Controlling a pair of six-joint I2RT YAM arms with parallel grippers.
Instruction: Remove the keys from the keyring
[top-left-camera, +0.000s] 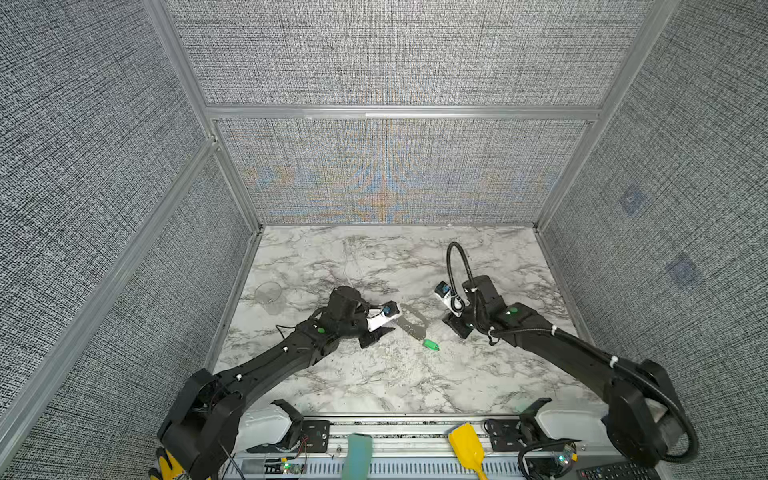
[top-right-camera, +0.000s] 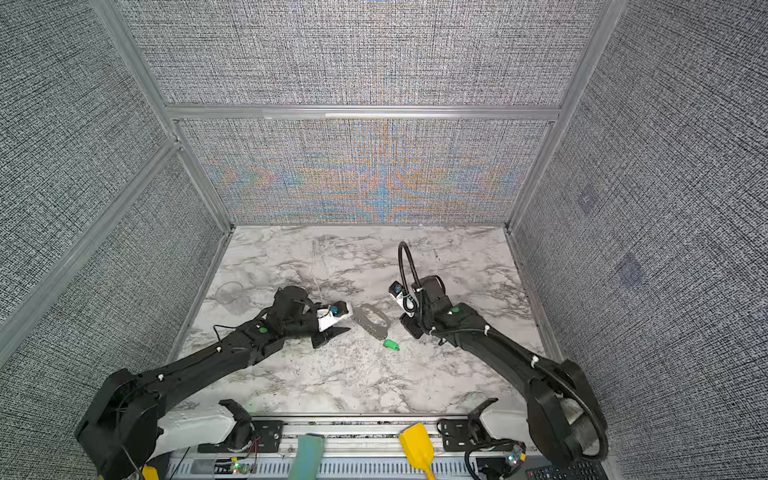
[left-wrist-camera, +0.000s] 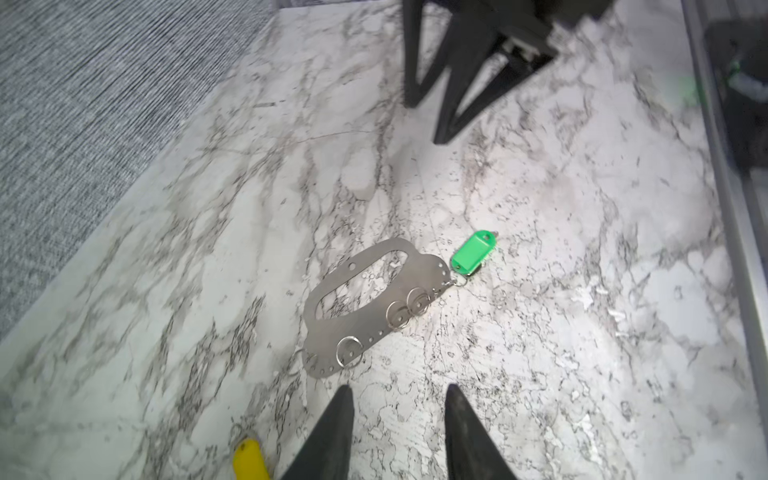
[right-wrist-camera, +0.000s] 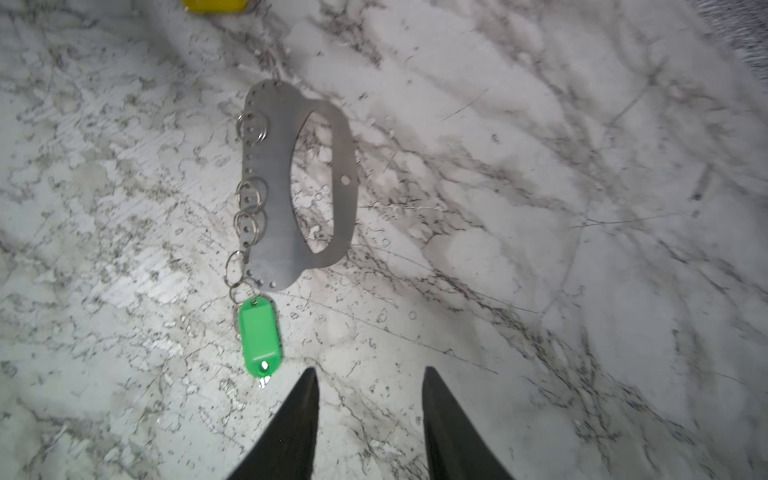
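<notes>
My left pincer and right pincer gape empty, flanking the keyring; green key ringed to its near end.

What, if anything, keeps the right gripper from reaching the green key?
Likely nothing, so yes: the right gripper hangs open just short of the green key, with only bare table between them.

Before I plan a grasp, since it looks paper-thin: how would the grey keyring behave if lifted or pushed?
The keyring looks like flat sheet metal, so probably stiff, not floppy. It lies flush on the marble table, so a push would likely slide it, and an edge pinch may be hard. The green key linked at one end would probably trail.
</notes>
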